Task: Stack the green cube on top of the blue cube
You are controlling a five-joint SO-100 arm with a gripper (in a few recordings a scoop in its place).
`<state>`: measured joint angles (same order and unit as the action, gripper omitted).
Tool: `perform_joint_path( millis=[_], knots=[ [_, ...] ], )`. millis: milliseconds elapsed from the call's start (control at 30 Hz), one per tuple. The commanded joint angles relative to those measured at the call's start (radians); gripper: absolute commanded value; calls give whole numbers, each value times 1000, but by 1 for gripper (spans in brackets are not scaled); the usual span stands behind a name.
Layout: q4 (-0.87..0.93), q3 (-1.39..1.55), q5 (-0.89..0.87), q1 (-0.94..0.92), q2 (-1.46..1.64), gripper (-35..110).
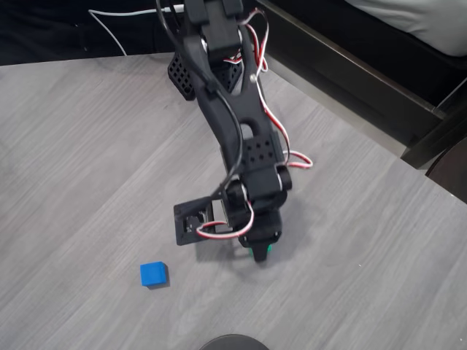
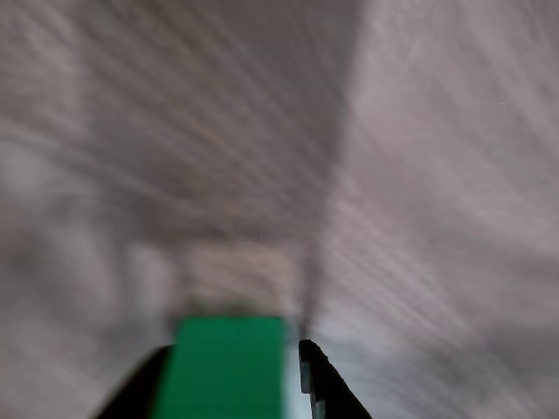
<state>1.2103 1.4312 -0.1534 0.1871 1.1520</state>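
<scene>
The blue cube (image 1: 154,274) sits on the grey wood-grain table at the lower left of the overhead view. To its right, my black gripper (image 1: 260,251) points down, and a sliver of the green cube (image 1: 263,251) shows at its tip. In the wrist view the green cube (image 2: 224,367) sits between the two dark fingers (image 2: 321,380) at the bottom edge, with my gripper (image 2: 229,375) closing on it. That view is blurred, and the table passes beneath.
The arm's black base (image 1: 182,73) stands at the table's far edge with white cables behind it. A dark bed frame (image 1: 365,80) runs along the upper right. A round dark object (image 1: 233,343) pokes in at the bottom edge.
</scene>
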Motion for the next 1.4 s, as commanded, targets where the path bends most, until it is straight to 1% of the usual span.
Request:
perform_joint_path(
  millis=[0, 133, 300, 600, 767, 967, 1067, 1367],
  knots=[
    [98, -173, 8, -2, -94, 0],
    [100, -202, 25, -25, -117, 0],
    [104, -202, 86, -81, -23, 0],
    [149, -202, 301, -307, 242, 0],
    [164, -198, 419, -408, 290, 0],
    [152, -198, 442, -474, 233, 0],
    [115, -202, 440, -503, 202, 0],
    [31, -202, 442, -528, 146, 0]
  ],
)
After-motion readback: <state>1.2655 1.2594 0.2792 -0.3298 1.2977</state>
